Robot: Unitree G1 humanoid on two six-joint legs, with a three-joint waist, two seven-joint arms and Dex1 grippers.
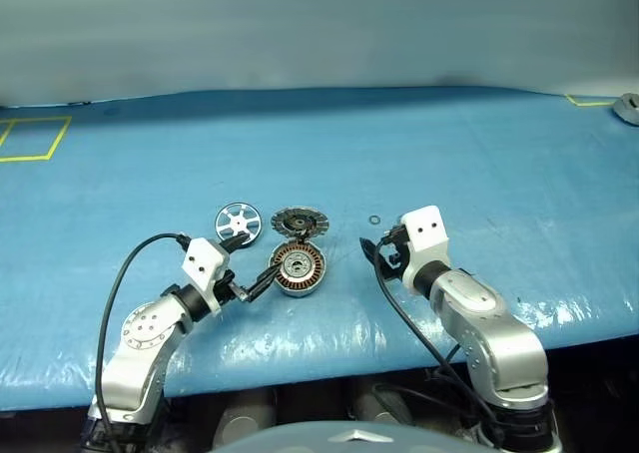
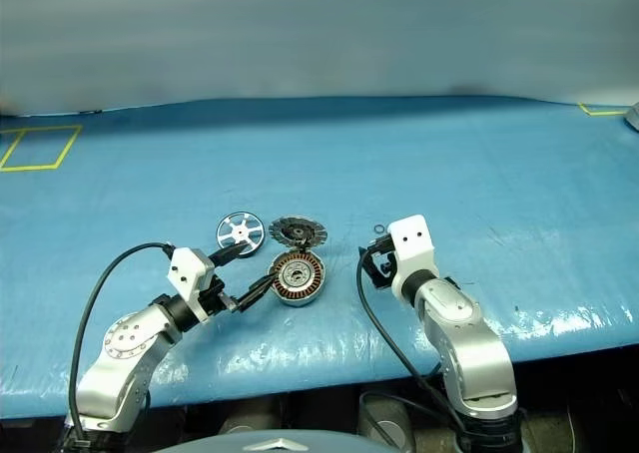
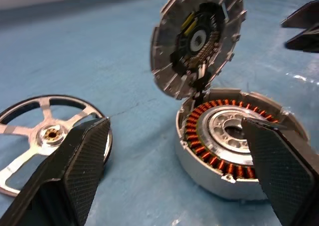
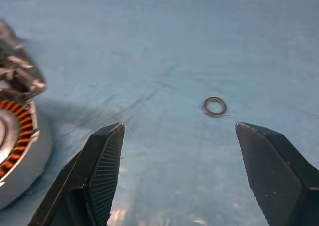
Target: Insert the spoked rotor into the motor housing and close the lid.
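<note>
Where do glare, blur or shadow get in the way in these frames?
Left eye view: bright glare on the wrinkled blue table cover near its front edge. Left wrist view: the open lid and housing are sharp, the hand's fingers soft. Right wrist view: the housing is smeared at the edge, with a soft shadow beside it; the small ring reads clearly.

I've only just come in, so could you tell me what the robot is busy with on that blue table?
It is assembling a small motor. The motor housing sits open on the blue table, copper windings showing, with the lid swung up behind it. The spoked rotor lies flat beside it, not yet inserted. The left hand is open near the housing and rotor, holding nothing. The right hand is open and empty, near a small ring washer.
</note>
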